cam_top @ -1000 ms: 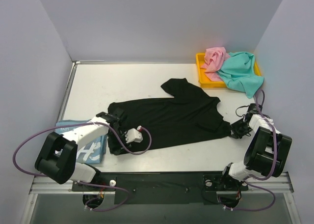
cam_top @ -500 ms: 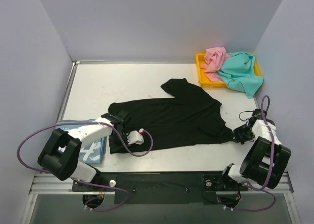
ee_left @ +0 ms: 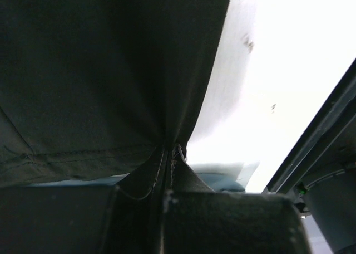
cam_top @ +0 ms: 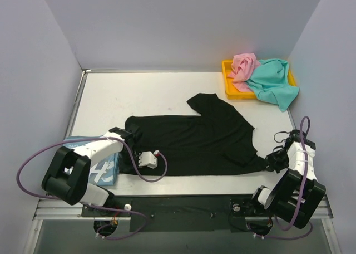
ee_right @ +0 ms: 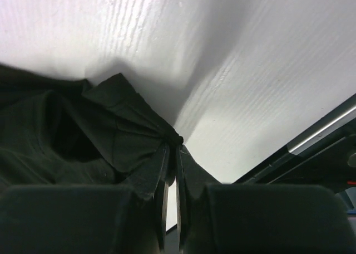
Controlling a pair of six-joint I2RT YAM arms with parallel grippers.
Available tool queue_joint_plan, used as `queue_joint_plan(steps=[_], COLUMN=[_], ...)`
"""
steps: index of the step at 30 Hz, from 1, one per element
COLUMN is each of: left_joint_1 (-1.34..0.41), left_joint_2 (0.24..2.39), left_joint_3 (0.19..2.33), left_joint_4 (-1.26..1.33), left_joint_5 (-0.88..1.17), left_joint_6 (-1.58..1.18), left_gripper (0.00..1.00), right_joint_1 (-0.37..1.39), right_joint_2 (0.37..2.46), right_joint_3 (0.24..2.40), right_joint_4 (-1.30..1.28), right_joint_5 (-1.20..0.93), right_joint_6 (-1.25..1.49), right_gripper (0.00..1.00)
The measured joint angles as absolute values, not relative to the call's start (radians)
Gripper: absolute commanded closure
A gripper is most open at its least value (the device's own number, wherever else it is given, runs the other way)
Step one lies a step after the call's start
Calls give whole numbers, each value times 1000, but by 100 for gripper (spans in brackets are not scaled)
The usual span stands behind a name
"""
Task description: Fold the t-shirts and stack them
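Black shirt (cam_top: 194, 140) lies spread on worktop (cam_top: 139, 92), mid to near, long axis L-R. Mostly flat; 1 sleeve pokes out toward far side, some folds and overlap at right end.

L hand (ee_left: 168, 154): fingers pinched tight on black shirt at its near-left corner. Wrist view shows stitched hem bunching into the closed tips. Cloth fans up and away from the pinch. Strip of light blue shows just behind the tips; near rail of worktop at right of that view.

R hand (ee_right: 173, 151): also clamped fully on black shirt, at near-right corner. Cloth drawn to a point between the tips, wrinkles radiating back into shirt. Bare worktop beyond.

Near edge of black shirt runs fairly straight between the 2 hands, close to near edge of worktop.

Blue shirt (cam_top: 103, 167): folded, white lettering, near-left, partly under L arm, touching or just beside black shirt's left end.

Yellow tray (cam_top: 227, 76) at far-right corner. Pink shirt (cam_top: 243, 67) crumpled in it; teal shirt (cam_top: 272, 84) crumpled beside pink, draping over tray's right and near rim.
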State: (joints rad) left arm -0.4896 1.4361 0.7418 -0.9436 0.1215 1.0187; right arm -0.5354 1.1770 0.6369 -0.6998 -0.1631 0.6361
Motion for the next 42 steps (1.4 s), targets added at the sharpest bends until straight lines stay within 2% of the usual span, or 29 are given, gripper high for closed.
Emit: queue_joint_plan(steps=[2, 3, 4, 5, 6, 7, 8, 9, 10, 14, 17, 20, 21, 27, 32, 34, 36, 38, 40, 42], left_joint_1=[-459, -441, -427, -416, -415, -415, -418, -419, -422, -429, -430, -432, -434, -533, -609, -613, -614, -614, -614, -614], left_joint_2=[1436, 1436, 1436, 1436, 1436, 1436, 1436, 1437, 1439, 1441, 1444, 1456, 1462, 1522, 1538, 1538, 1537, 1535, 1527, 1513], left_joint_3=[741, 741, 741, 741, 741, 741, 742, 748, 759, 841, 912, 986, 1016, 1204, 1231, 1215, 1190, 1173, 1161, 1151], left_joint_4=[-946, -946, -945, -944, -944, -946, -950, -960, -977, -1031, -1042, -1041, -1036, -945, -882, -868, -862, -862, -862, -861], left_joint_5=[110, 104, 96, 89, 86, 84, 85, 95, 112, 189, 218, 248, 262, 370, 409, 410, 404, 397, 385, 371], left_joint_6=[1054, 1071, 1086, 1100, 1107, 1112, 1113, 1113, 1117, 1103, 1100, 1081, 1069, 966, 897, 880, 868, 863, 856, 854], left_gripper=[100, 100, 100, 100, 83, 74, 50, 33, 25, 24, 25, 35, 38, 39, 39, 39, 39, 40, 40, 40], right_joint_1=[-547, -550, -551, -551, -551, -551, -551, -551, -551, -542, -470, -347, -323, -303, -263, -245, -229, -226, -218, -195], right_joint_2=[1185, 1194, 1205, 1214, 1221, 1225, 1225, 1225, 1225, 1217, 1197, 1191, 1199, 1319, 1322, 1323, 1337, 1362, 1403, 1431], right_joint_3=[637, 637, 637, 637, 637, 637, 639, 643, 656, 743, 830, 894, 901, 896, 828, 812, 807, 806, 807, 810], right_joint_4=[-704, -705, -705, -705, -705, -705, -707, -712, -722, -745, -745, -728, -720, -712, -703, -694, -674, -652, -632, -624], right_joint_5=[-153, -152, -150, -149, -148, -143, -137, -129, -118, -88, -57, -78, -97, -174, -204, -209, -211, -211, -207, -196], right_joint_6=[636, 636, 636, 640, 643, 640, 637, 633, 628, 613, 587, 546, 533, 483, 473, 473, 473, 470, 467, 470], right_gripper=[97, 83, 64, 60, 52, 51, 50, 50, 50, 50, 50, 52, 53, 54, 56, 59, 70, 92, 100, 100])
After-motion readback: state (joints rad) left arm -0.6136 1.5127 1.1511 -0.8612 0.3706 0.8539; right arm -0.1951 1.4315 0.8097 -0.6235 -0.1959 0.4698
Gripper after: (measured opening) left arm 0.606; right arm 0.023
